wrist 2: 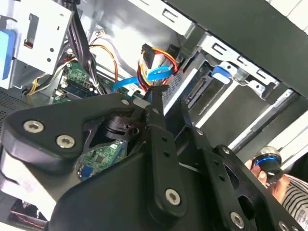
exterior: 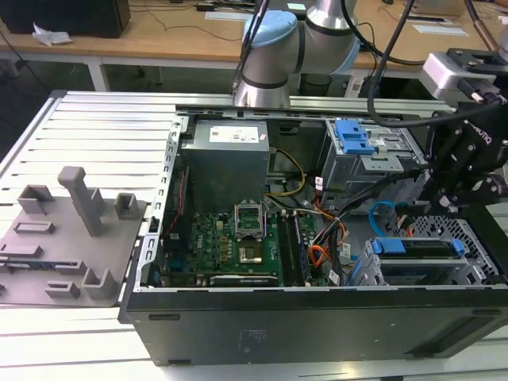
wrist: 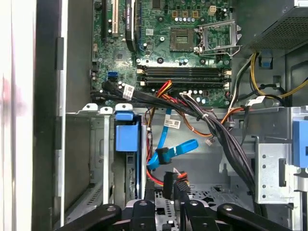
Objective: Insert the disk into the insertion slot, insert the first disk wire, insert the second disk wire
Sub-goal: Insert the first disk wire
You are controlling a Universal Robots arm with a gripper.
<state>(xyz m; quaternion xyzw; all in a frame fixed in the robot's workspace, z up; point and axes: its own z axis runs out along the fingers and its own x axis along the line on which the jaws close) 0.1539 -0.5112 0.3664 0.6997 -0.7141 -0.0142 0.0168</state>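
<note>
The computer case (exterior: pixel 317 325) lies open on the slatted worktop (exterior: pixel 103 127), and the arm reaches into the end of it toward the exterior view's right. The disk (exterior: pixel 418 247) already sits in the insertion slot (exterior: pixel 470 238), the perforated silver cage. Its blue carrier faces the inside of the case, and its long axis runs roughly from 9 to 3 o'clock in the exterior view. The end effector (exterior: pixel 446 202) hangs just above that cage, so the disk lies at about 7 o'clock from it, close underneath. The second disk wire (exterior: pixel 381 213) loops at about 9 o'clock from the end effector, near it but apart. Nothing shows this light-blue cable plugged into the disk. In the second wrist view the end effector (wrist 2: pixel 171 103) points toward the same cable (wrist 2: pixel 159 73), which arcs just beyond its tip. Past the cable stands a red, yellow and black wire bundle (wrist 2: pixel 150 54). In the first wrist view the cable (wrist: pixel 179 149) lies between the end effector (wrist: pixel 169 191) and the motherboard (wrist: pixel 183 48), beside the disk's blue carrier (wrist: pixel 126 137). I cannot tell whether the end effector is open, closed or gripping anything. My judgement is that the disk step is done and the wiring is in hand.
</note>
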